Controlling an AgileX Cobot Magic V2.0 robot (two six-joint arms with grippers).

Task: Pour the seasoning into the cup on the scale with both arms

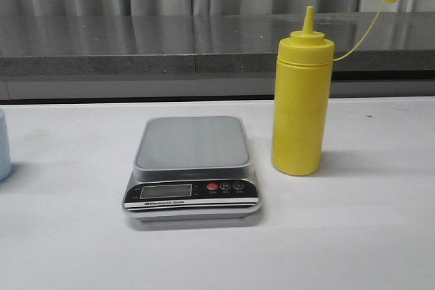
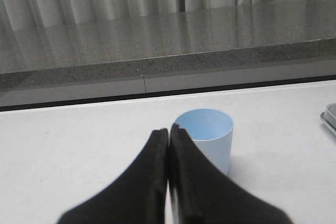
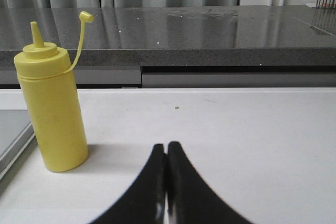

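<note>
The yellow seasoning bottle (image 1: 302, 103) stands upright on the white table, right of the scale (image 1: 192, 168), its cap hanging off on its tether. The scale's steel platform is bare. The light blue cup (image 1: 3, 146) shows only as a sliver at the front view's left edge. In the left wrist view the cup (image 2: 207, 139) stands upright and empty just beyond my left gripper (image 2: 169, 129), which is shut and empty. In the right wrist view my right gripper (image 3: 166, 146) is shut and empty, with the bottle (image 3: 51, 109) standing apart from it to one side. Neither gripper shows in the front view.
A grey stone ledge (image 1: 204, 45) runs along the table's far side, with curtains behind it. The scale's edge (image 2: 329, 116) shows at the side of the left wrist view and also in the right wrist view (image 3: 11, 137).
</note>
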